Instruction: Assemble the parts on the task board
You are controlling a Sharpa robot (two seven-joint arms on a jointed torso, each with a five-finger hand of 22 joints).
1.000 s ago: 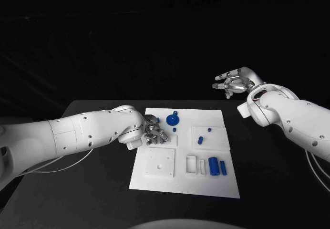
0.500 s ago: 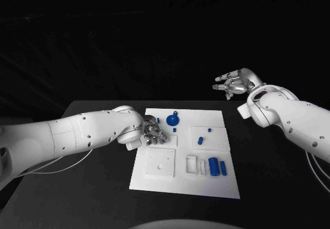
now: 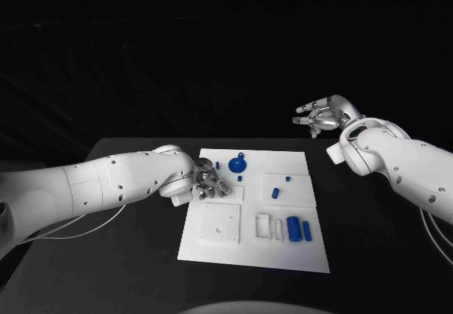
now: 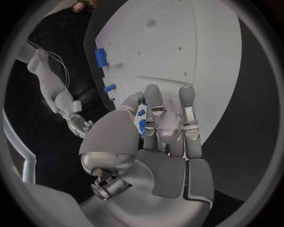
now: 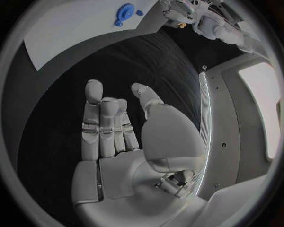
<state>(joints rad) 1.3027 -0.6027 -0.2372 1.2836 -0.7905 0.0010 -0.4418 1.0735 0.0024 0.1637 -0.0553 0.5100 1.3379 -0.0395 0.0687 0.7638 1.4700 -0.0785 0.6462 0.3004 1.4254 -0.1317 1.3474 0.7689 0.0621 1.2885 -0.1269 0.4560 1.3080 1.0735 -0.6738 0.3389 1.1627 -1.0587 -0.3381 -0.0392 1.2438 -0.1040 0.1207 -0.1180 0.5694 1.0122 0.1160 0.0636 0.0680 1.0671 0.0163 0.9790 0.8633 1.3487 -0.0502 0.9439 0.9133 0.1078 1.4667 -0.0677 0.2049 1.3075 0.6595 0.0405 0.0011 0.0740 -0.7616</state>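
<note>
The white task board (image 3: 253, 252) lies in the middle of the black table. My left hand (image 3: 209, 181) hovers low over its near-left upper corner, fingers stretched out side by side (image 4: 168, 118), with a small blue part between thumb and fingertip. Just beyond it lies a round blue part with a tab (image 3: 237, 163). A blue peg (image 3: 275, 192) sits mid-board, and a blue cylinder (image 3: 294, 228) with a thinner blue bar (image 3: 306, 228) beside it lies at the right. My right hand (image 3: 321, 114) is raised past the table's far right, its palm (image 5: 118, 142) bare and fingers apart.
Square and slotted white recesses (image 3: 222, 224) mark the board's near half. Bare black table (image 3: 123, 261) surrounds the board on both sides. In the right wrist view the board's edge (image 5: 71, 33) and the round blue part (image 5: 124, 9) show far off.
</note>
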